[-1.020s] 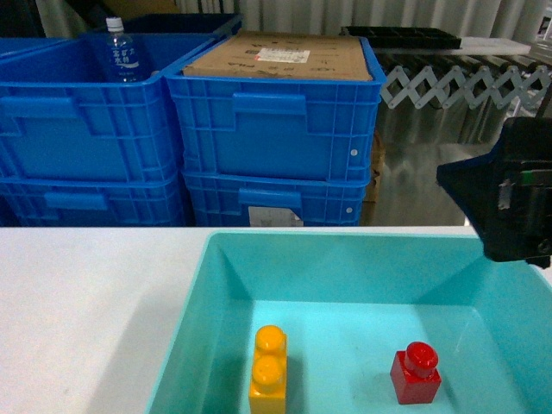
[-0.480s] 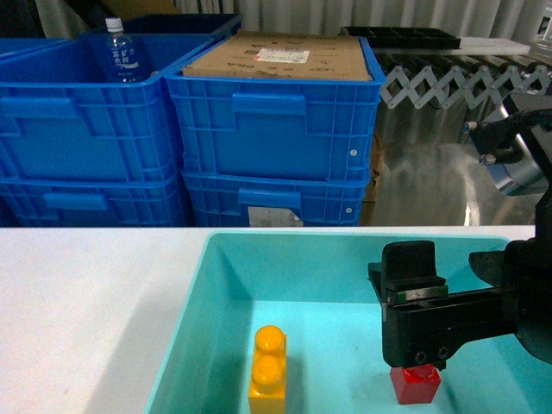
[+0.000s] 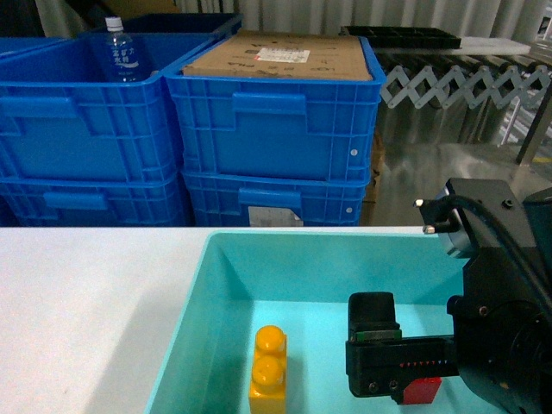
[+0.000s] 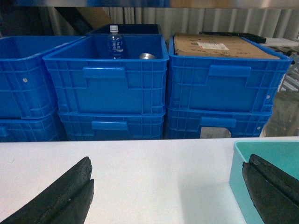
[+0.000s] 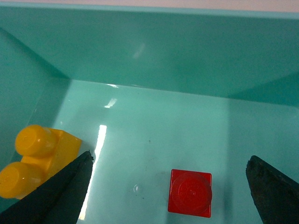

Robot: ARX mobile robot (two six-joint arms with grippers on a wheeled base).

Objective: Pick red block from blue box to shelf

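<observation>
Head view: 1 blue box (image 3: 194,336) is seen on the white surface (image 3: 82,310). In it, 1 yellow brick (image 3: 268,373) with 2 studs stands upright, and 1 red block (image 3: 423,390) sits on the floor of the box, mostly covered by the right pincer (image 3: 375,345), so only a red corner shows. The jaw opening of that pincer cannot be judged from here. Behind the surface, 4 royal-blue crates (image 3: 276,129) are stacked in 2 columns; the upper left crate holds 1 water bottle (image 3: 120,52), and the upper right crate is topped by 1 flat cardboard sheet (image 3: 280,56). A metal accordion rack (image 3: 457,82) is seen far right. The shelf cannot be made out.

Left wrist view: the left pincer (image 4: 168,191) is spread wide, 2 dark fingers (image 4: 60,196) cut off at the lower corners, nothing between them. A corner of the blue box is seen at right. 6 crates are counted, the leftmost 2 cropped; 1 bottle and 1 metal can (image 4: 147,56) are seen in the middle top crate.

Right wrist view: the right pincer is spread wide inside the box, holding nothing. 1 red block lies flat, stud up, between the 2 fingertips, touching neither. 1 yellow brick is partly cut off at left, just beside the left fingertip.
</observation>
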